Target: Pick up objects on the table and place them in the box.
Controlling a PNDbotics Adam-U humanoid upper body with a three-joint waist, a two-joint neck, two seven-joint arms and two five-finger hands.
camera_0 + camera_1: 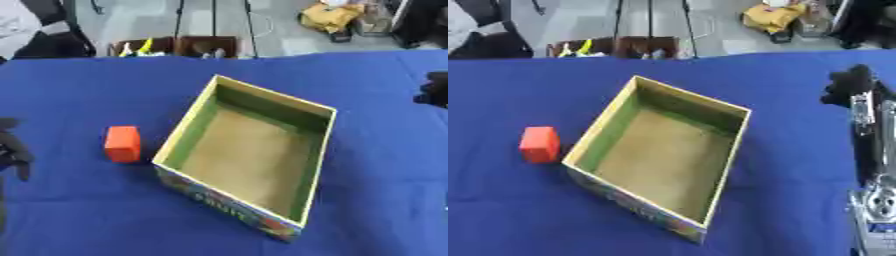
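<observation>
One blue table [79,85] | grey floor [140,20] beyond

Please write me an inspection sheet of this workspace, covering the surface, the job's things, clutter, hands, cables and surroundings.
Surface: table under a blue cloth, lying flat.
Job's things: open rectangular cardboard box with green inner walls and a brown floor, holding nothing; orange block on the cloth, on the box's left, apart from it.
Clutter: nothing seen on the cloth.
Hands: left hand at the left edge, holding nothing, finger state unclear; right hand dark, at the right edge above the cloth, finger state unclear.
Cables: a thin white cable on the floor beyond the table.
Surroundings: grey floor beyond the table, two brown crates, a yellow bundle, stand legs.
</observation>
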